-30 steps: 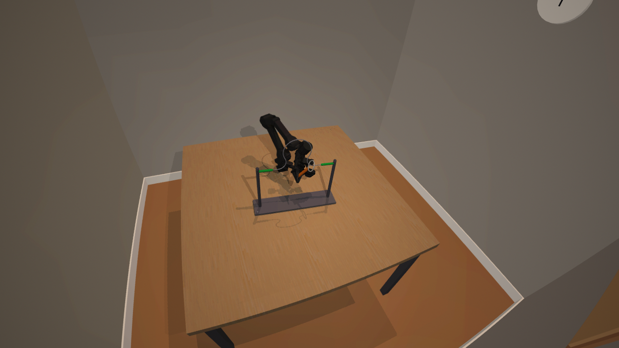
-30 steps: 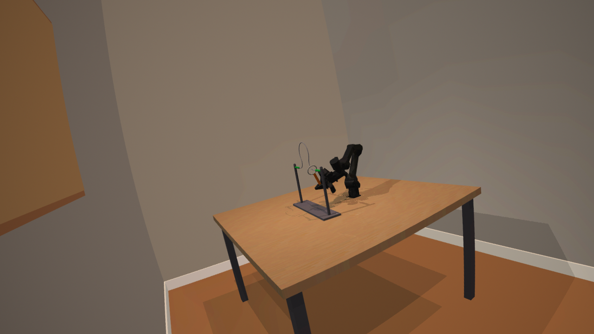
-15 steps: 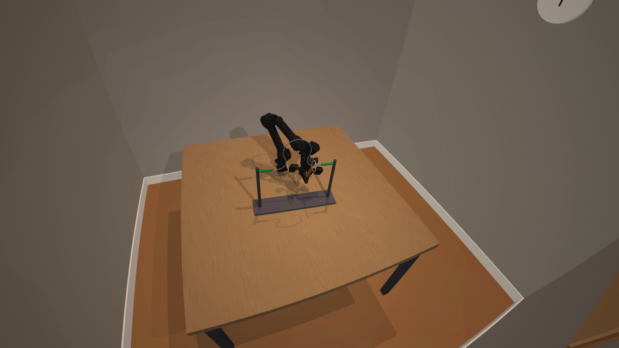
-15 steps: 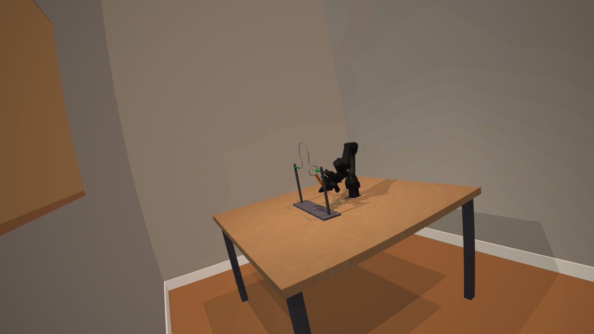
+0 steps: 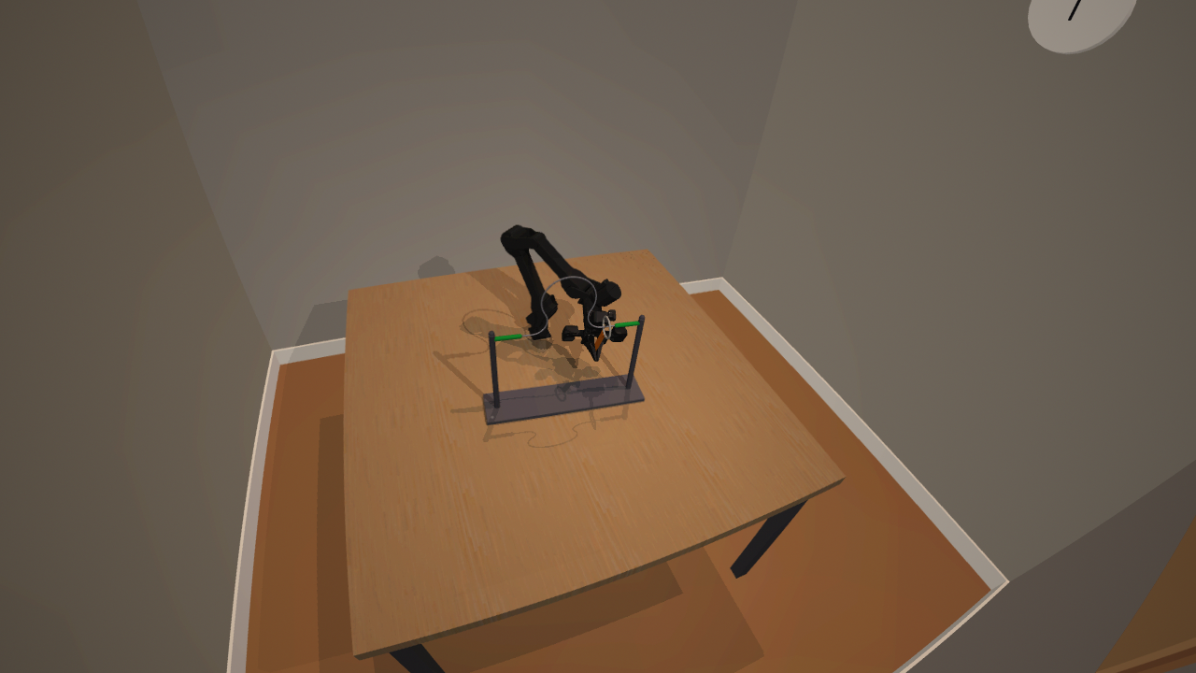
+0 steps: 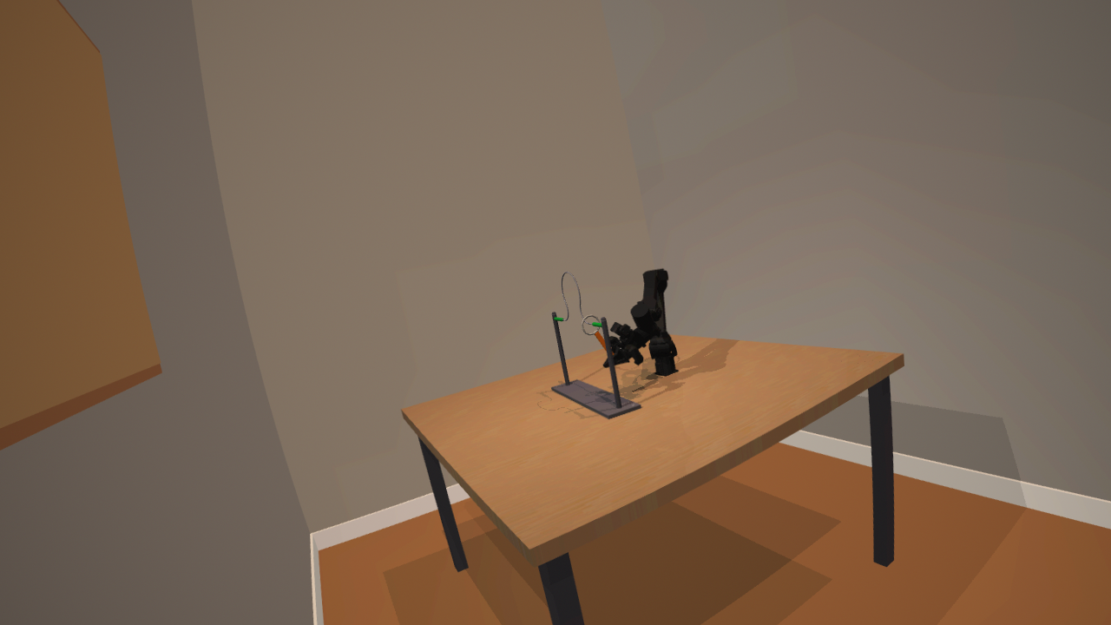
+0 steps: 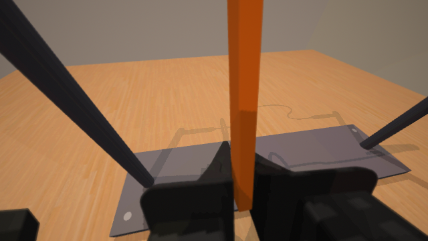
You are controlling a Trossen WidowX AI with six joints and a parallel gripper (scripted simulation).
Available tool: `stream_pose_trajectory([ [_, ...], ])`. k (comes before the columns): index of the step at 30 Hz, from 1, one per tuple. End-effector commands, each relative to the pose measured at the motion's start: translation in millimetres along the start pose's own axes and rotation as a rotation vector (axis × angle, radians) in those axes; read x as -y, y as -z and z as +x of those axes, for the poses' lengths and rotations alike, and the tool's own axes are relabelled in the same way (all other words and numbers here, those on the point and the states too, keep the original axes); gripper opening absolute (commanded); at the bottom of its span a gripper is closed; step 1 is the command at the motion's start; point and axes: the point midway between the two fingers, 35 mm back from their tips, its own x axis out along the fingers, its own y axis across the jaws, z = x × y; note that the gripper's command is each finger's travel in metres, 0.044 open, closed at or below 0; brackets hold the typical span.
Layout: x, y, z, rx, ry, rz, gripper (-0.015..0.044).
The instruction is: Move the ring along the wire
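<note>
The ring (image 5: 610, 328) (image 6: 582, 325) is around the wire (image 5: 571, 277) (image 6: 578, 290) by the inner end of the right green part (image 5: 627, 323) (image 6: 596, 325); whether it touches the wire is too small to tell. Its orange handle (image 5: 599, 338) (image 6: 600, 339) (image 7: 247, 67) slopes down from it. My gripper (image 5: 596, 352) (image 6: 607, 361) (image 7: 229, 145) is shut on the lower end of the handle, below the wire. The other green part (image 5: 507, 336) (image 6: 559, 319) is bare. The ring is out of the wrist view.
The right post (image 5: 636, 351) (image 6: 612, 365) (image 7: 77, 100) stands close beside the gripper. The left post (image 5: 494, 372) (image 6: 561, 349) (image 7: 398, 124) stands at the other end of the grey base plate (image 5: 534, 408) (image 7: 301, 147). The grey wire arches high between them, in front of the arm in the top view.
</note>
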Motion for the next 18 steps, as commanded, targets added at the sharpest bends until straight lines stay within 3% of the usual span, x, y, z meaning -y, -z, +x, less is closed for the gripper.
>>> stream_pose_trajectory([
  [1,-7,-4,-1,0.006,-0.002,0.016,-0.0150],
  [18,-25,-5,-3,0.007,-0.005,0.023,-0.0150],
])
